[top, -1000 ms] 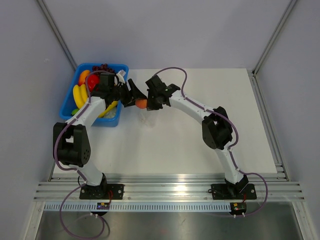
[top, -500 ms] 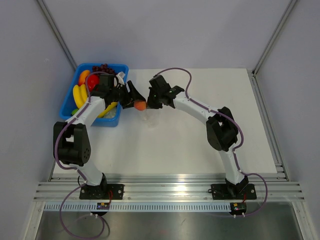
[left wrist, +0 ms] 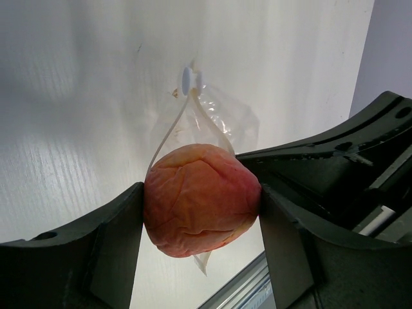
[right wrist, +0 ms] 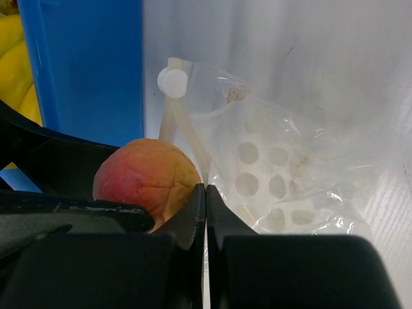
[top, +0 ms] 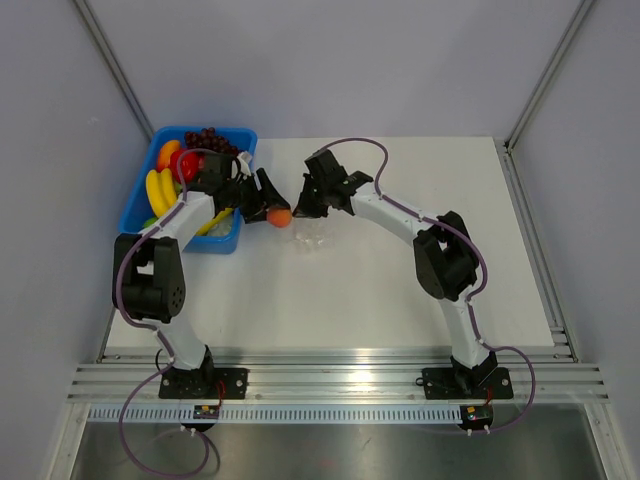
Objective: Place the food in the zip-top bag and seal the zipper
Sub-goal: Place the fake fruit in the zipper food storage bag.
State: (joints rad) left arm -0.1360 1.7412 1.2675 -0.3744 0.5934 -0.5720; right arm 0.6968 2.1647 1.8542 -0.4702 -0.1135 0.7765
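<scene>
Left gripper (left wrist: 201,222): jaws partly open, clamping peach (left wrist: 199,193). Right gripper (right wrist: 206,196): jaws closed, pinching bag (right wrist: 290,161) mouth edge, beside peach.

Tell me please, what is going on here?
The left tool grips a small round orange-red peach-like fruit at the open mouth of a clear crinkly plastic zip-top pouch held up over the white table. The right tool, shut, seems to pinch the pouch's mouth edge. The fruit is not inside yet, and the zipper is unsealed.
</scene>
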